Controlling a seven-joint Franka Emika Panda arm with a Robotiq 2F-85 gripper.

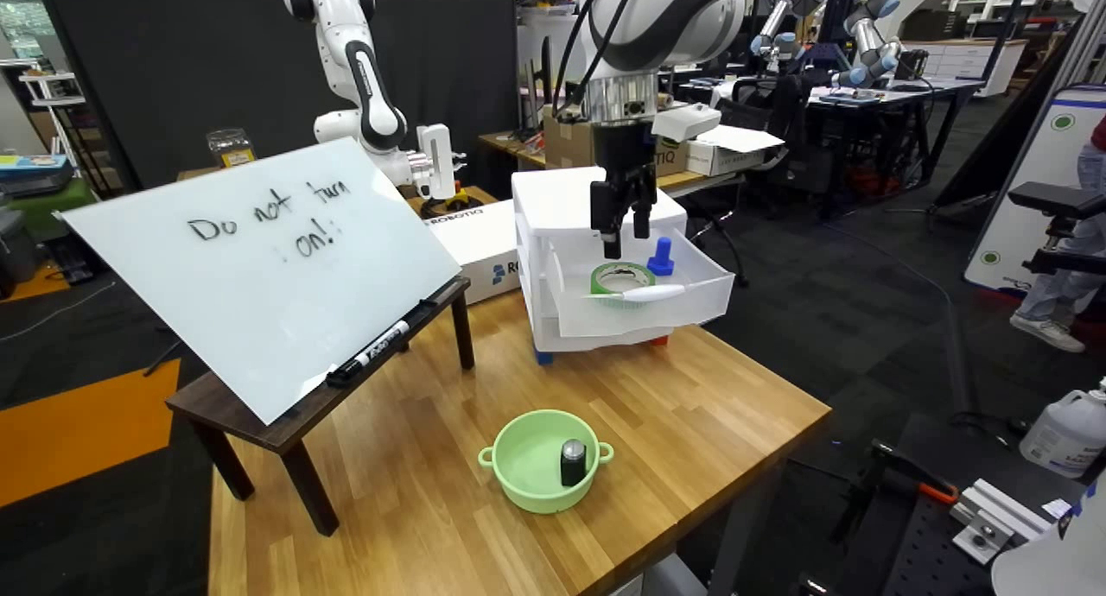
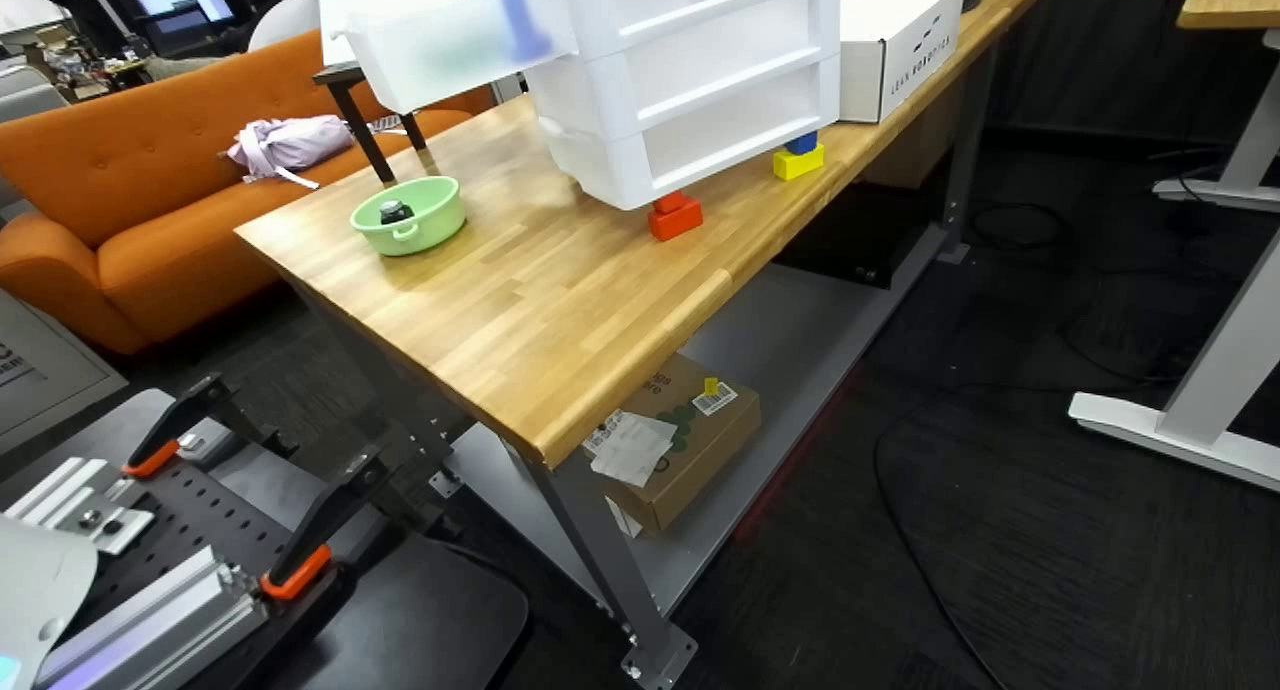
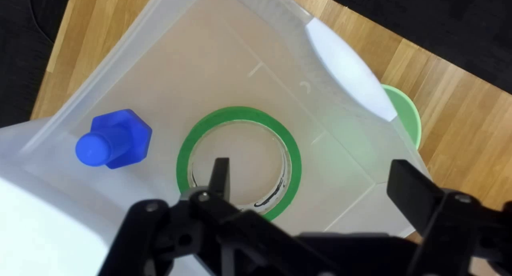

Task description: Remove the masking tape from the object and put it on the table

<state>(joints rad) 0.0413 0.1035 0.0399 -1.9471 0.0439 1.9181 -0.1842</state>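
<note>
A roll of green masking tape (image 1: 597, 282) lies flat in the pulled-out translucent drawer (image 1: 596, 321) of a white drawer unit. In the wrist view the tape (image 3: 295, 160) is a green ring with a white inner core. My gripper (image 1: 628, 235) is open and empty, pointing down above the drawer. In the wrist view, one finger of the gripper (image 3: 310, 174) overlaps the ring's hole and the other lies over the drawer's corner, outside the ring. In an exterior view the tape is a blurred green patch (image 2: 465, 58) through the drawer wall. The wooden table (image 1: 415, 501) stands below.
A blue bolt-shaped piece (image 1: 662, 257) stands in the drawer beside the tape. A green bowl (image 1: 523, 449) holding a black and silver item (image 1: 573, 463) sits on the table. A whiteboard (image 1: 259, 268) leans on a small dark table (image 1: 251, 419). Colored blocks (image 2: 675, 217) sit under the drawer unit.
</note>
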